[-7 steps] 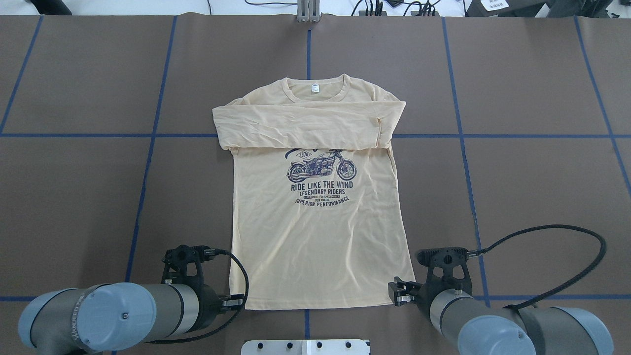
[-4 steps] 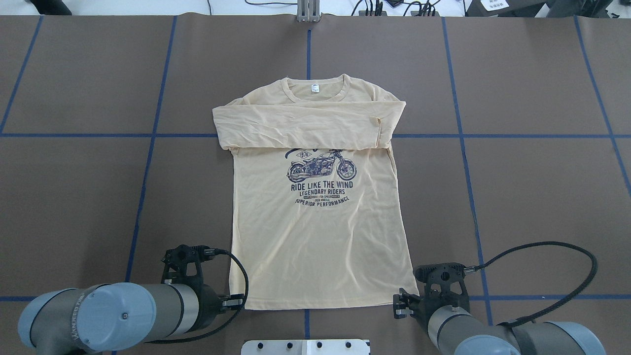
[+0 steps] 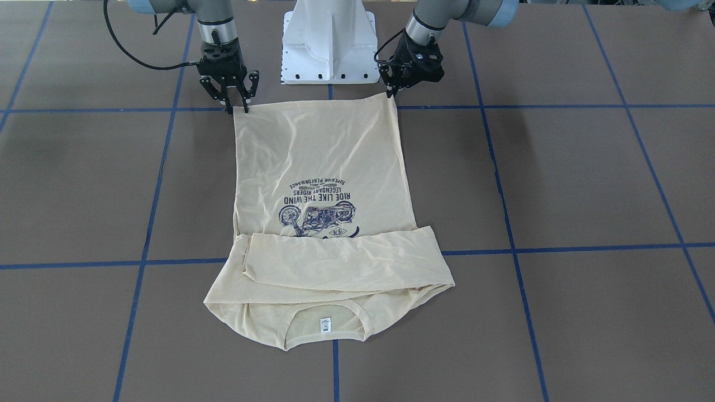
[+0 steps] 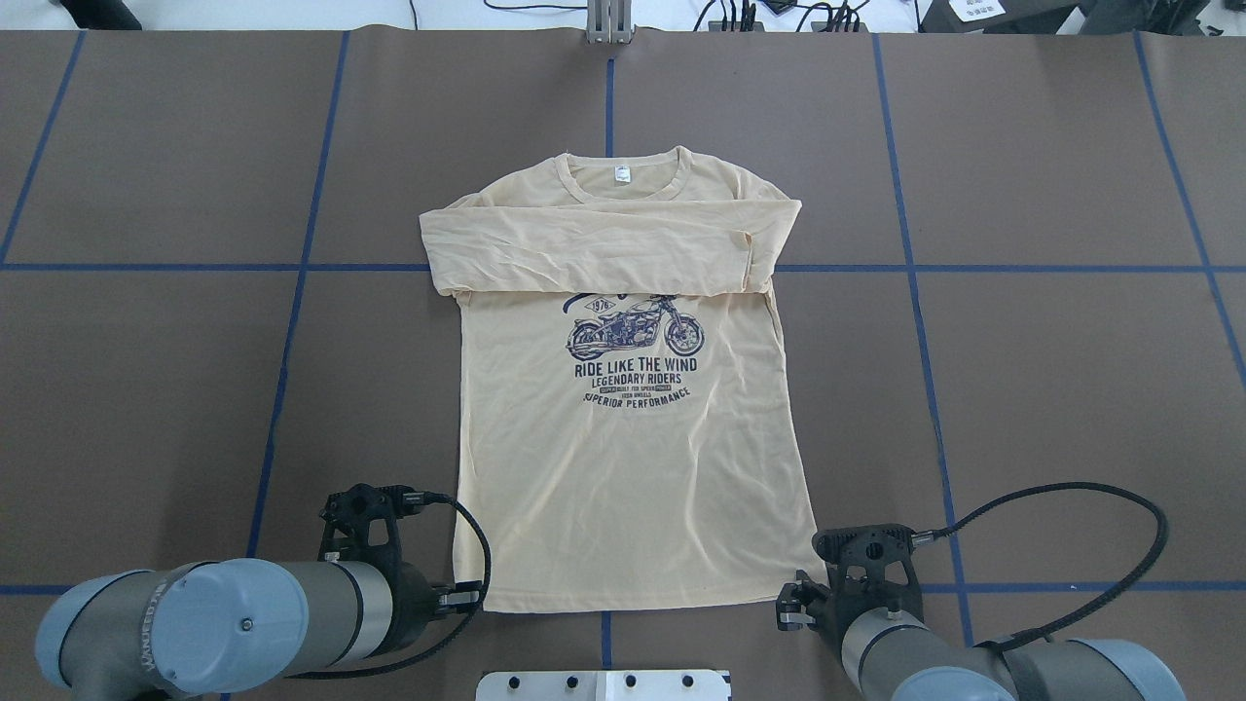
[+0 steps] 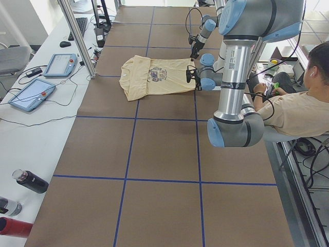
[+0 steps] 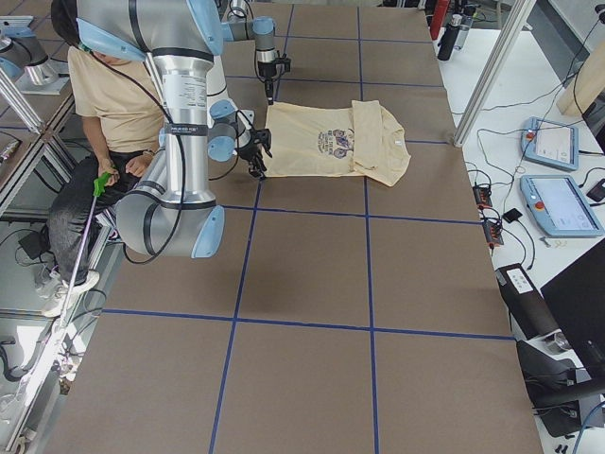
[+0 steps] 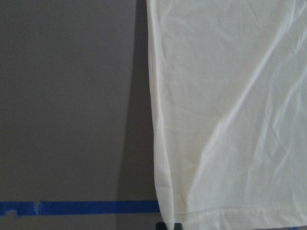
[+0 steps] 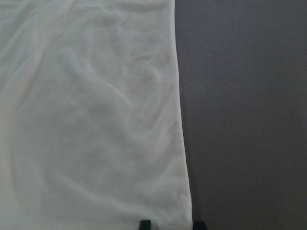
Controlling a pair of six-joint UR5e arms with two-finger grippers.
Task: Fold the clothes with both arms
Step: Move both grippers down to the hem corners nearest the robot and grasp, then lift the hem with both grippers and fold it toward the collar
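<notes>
Shows T-shirt (image 4: 623, 467) flat on the table (image 4: 1071, 389), sleeves folded across chest (print partly covered). Has left gripper (image 3: 391, 92) pinching one robot-side hem corner, right gripper (image 3: 238, 107) parted, straddling the other corner, unclamped.

**Hidden, cropped or illegible items**

- T-shirt (image 4: 633, 467): the top of the chest print (image 4: 633, 341) lies under the folded sleeves (image 4: 604, 255). The neck label (image 4: 623, 174) lettering is too small to read.
- Left gripper (image 7: 169, 225), right gripper (image 8: 171, 224): the wrist views crop each to fingertips at the bottom edge.
- Person (image 5: 303, 110): cropped by the side view's edge.
</notes>
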